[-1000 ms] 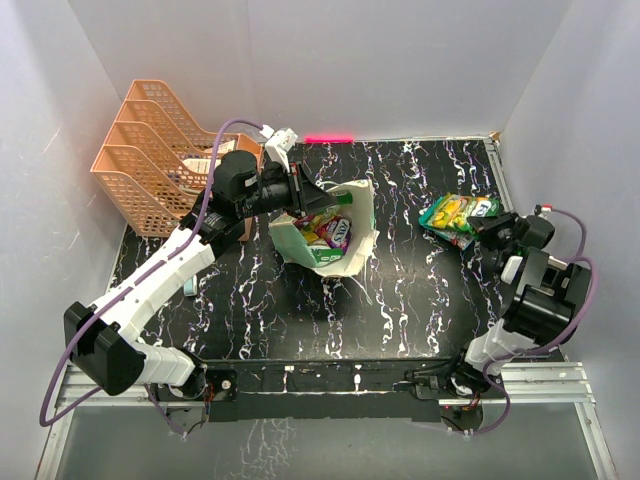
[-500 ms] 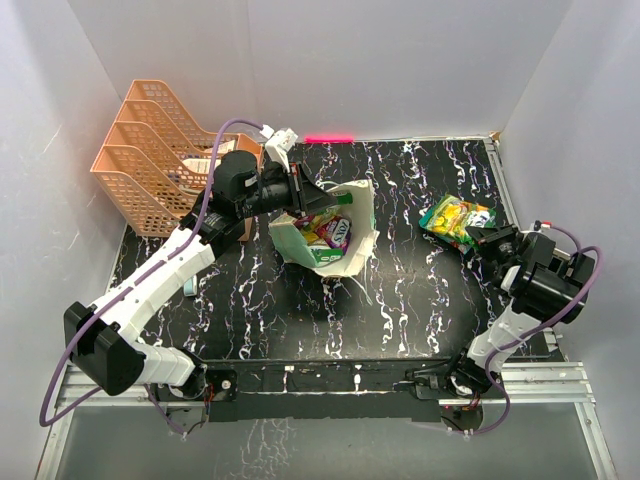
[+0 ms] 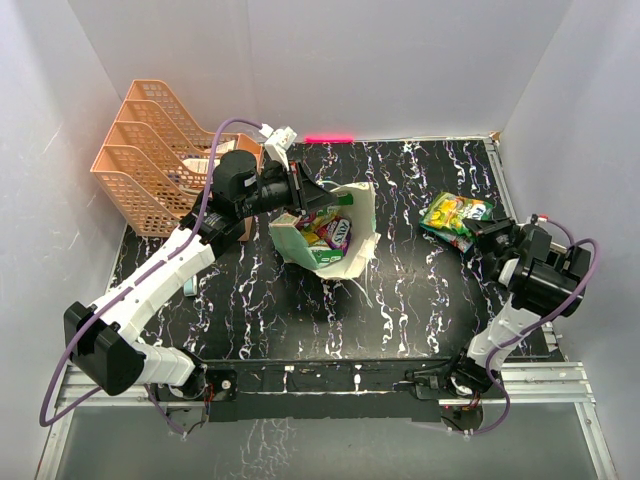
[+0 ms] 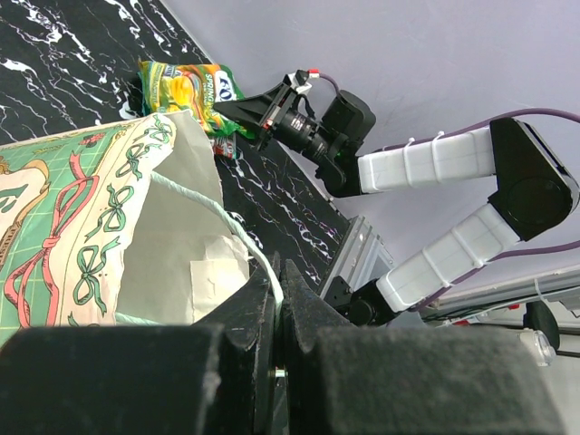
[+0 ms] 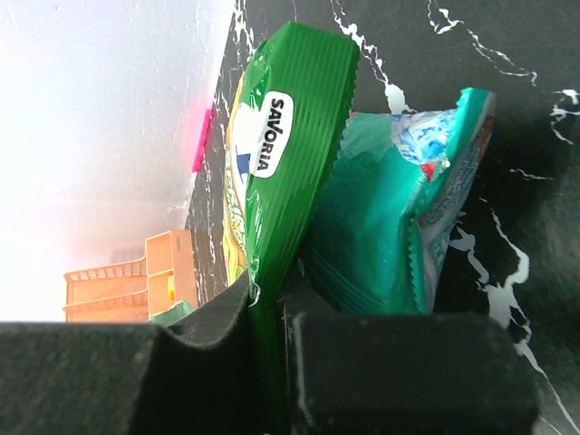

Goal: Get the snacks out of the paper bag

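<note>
Standing by the rig: the paper bag [image 3: 352,215] sits mouth-up a bit toward 11 o'clock from the middle of the black marbled table [image 3: 400,310], with bright snacks [image 3: 328,232] showing inside. The left gripper [image 4: 279,313] is clamped tight on the bag's string handle [image 4: 237,234] at its 10 o'clock rim. Over at 2 o'clock, close to the right wall, the right gripper [image 5: 269,313] is pinched on the crimped edge of a green packet [image 5: 288,136] that leans over a teal packet [image 5: 399,236]. A band of tabletop separates bag and packets. The peach mesh rack [image 3: 145,165] fills the 10 o'clock corner, and plain white walls [image 3: 400,60] box in three sides.
</note>
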Robot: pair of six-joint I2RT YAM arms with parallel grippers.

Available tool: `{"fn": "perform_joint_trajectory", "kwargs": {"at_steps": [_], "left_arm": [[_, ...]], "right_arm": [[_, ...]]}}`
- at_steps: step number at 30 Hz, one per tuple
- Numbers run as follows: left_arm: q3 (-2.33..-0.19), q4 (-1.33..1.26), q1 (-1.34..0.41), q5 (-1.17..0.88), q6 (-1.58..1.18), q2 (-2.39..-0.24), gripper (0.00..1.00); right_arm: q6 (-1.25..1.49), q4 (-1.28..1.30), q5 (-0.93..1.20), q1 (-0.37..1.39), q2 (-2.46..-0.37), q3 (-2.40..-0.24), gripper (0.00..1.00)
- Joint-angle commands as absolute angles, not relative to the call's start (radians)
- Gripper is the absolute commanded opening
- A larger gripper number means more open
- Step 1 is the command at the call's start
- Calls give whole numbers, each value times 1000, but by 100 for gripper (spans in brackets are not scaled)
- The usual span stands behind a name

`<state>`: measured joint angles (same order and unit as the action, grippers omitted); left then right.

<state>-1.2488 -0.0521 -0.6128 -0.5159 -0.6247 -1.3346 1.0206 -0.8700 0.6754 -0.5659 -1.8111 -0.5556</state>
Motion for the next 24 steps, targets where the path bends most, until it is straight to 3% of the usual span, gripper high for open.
{"fn": "perform_joint_trajectory", "kwargs": {"at_steps": [1,10,16,20,24], "left_arm": [[-1264,-78,-620,-543,-633,-1313,0],[-1262,-69,-621,-540,-622,-1310,0],[-1261,-68,-620,-540,-623,-1307,0],[-1261,-69,-620,-541,-623,-1308,0],[-1257,-71,-620,-543,-621,-1307,0]], "right_arm": [[1040,-877,574,-540,-1766,-600,7],[966,-847,527,-539,-1736,-534,10],[923,-790,536,-556,-1673,-516,29],[794,-481,506,-617,-1528,-520,55],[626,-218,517,-725,-1392,-508,56]]}}
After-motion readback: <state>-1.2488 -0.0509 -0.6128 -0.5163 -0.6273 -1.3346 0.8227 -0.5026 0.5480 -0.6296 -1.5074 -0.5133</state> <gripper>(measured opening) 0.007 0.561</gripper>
